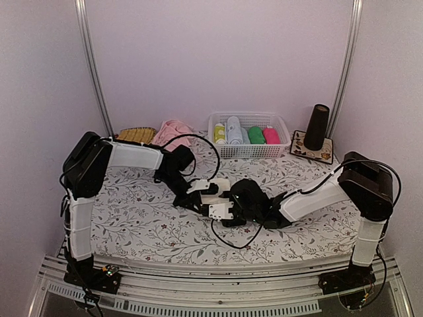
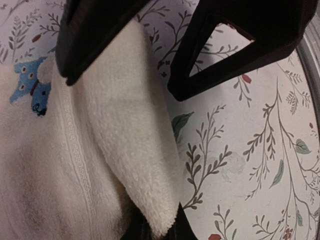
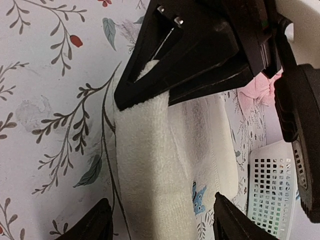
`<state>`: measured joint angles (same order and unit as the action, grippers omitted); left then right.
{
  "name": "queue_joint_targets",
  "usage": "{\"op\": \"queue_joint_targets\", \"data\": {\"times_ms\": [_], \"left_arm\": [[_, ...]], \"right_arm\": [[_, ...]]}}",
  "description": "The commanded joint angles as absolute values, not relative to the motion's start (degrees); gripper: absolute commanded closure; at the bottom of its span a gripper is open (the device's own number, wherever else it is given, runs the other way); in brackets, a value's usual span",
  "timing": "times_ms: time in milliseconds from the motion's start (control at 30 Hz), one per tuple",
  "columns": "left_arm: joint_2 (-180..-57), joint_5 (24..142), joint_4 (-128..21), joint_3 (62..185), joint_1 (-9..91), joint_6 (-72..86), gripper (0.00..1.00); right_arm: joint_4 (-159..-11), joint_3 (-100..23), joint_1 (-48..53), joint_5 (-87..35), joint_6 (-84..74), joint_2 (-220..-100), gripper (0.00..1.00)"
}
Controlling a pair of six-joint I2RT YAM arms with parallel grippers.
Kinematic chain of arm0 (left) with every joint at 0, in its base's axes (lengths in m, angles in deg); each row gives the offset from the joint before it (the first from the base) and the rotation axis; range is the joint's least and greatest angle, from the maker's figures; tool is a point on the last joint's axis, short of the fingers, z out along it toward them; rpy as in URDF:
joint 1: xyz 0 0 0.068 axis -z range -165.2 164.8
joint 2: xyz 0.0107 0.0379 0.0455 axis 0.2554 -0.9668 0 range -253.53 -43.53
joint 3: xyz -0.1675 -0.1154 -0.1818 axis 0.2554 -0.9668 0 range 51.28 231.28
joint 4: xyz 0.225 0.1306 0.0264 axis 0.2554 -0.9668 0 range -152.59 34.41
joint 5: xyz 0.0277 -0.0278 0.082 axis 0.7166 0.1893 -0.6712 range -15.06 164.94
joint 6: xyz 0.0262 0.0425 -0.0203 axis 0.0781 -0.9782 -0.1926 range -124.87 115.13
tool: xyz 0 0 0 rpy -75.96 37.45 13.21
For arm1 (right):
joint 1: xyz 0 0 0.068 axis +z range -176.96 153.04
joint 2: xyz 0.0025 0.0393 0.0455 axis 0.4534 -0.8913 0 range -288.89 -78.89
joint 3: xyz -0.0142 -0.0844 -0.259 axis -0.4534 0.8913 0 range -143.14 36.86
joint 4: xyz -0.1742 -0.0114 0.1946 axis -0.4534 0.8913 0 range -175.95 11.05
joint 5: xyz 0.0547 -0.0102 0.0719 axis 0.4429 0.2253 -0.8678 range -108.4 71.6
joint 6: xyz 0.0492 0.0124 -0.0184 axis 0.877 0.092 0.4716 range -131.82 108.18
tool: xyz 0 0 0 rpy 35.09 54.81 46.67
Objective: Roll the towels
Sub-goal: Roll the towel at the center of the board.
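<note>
The cream towel (image 2: 100, 150), with a small blue print on it (image 3: 198, 196), lies partly folded on the floral table cover. My left gripper (image 2: 159, 229) is shut on the towel's tapering end. My right gripper (image 3: 165, 225) faces it from the other side, open, with its two fingers (image 3: 95, 222) standing either side of the towel's width. In the top view both grippers meet at the table's middle, left (image 1: 200, 197) and right (image 1: 226, 210), and hide the cream towel. The pink towel (image 1: 173, 131) lies crumpled at the back.
A white basket (image 1: 283, 146) at the back holds several coloured towel rolls. A woven tray (image 1: 137, 135) sits left of the pink towel. A black cone (image 1: 317, 127) stands on a patterned mat at the back right. Cables trail across the cover near the grippers.
</note>
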<state>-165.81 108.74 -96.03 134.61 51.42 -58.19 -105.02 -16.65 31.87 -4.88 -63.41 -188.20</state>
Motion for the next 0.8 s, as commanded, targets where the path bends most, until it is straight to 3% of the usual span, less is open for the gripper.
{"op": "queue_joint_targets", "data": {"times_ms": [0,267,467,600,767], "left_arm": [[-168.5,110.04,-101.55,133.28,50.62,-58.48,1.0],[-168.9,110.91,-101.86,133.75,50.48,-58.59,1.0],[-168.32,110.65,-101.92,133.29,50.2,-58.92,1.0],[-166.04,110.47,-99.29,131.45,49.68,-58.41,0.79],[-159.14,110.81,-91.67,125.31,47.1,-57.14,0.42]], "right_arm": [[-107.31,-18.41,32.01,-3.23,-65.72,-190.68,0.31],[-103.58,-20.19,31.67,-5.95,-66.2,-192.76,0.47],[-94.91,-25.2,30.38,-8.45,-62.19,-194.86,0.77],[-88.55,-28.48,29.44,-13.26,-59.54,-195.43,0.89],[-84.3,-30.45,28.26,-18.11,-56.44,-195.4,0.9]]}}
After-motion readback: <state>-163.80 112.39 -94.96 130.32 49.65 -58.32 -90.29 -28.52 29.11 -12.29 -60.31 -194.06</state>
